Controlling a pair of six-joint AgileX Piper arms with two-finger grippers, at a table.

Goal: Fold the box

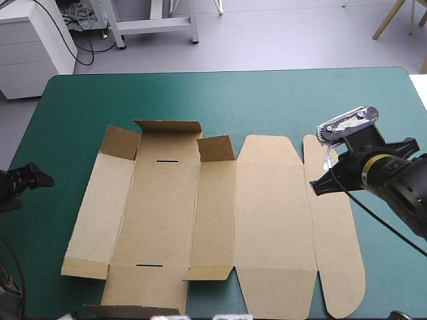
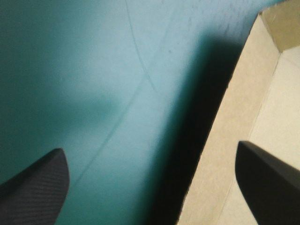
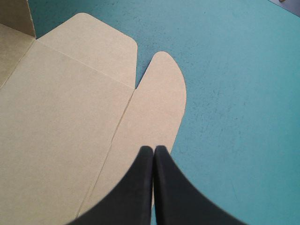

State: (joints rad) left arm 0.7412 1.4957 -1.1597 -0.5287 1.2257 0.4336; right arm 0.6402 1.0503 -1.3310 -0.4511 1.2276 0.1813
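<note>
The brown box (image 1: 267,213) lies as a cut sheet in the middle of the table, mostly flat. A few small flaps stand raised at its far left part (image 1: 215,148). My right gripper (image 1: 315,186) is shut and hovers over the rounded side flap (image 3: 154,108) at the sheet's right edge, with nothing held; in the right wrist view its fingers (image 3: 153,151) meet in one point. My left gripper (image 1: 44,179) sits low at the table's left edge, apart from the box. In the left wrist view the left gripper (image 2: 150,150) is open, with the box's left edge (image 2: 255,84) ahead of one finger.
Teal-green cover (image 1: 267,100) runs along the far side of the box and in strips to its left and right. The sheet's near flaps (image 1: 133,310) reach almost to the table's near edge.
</note>
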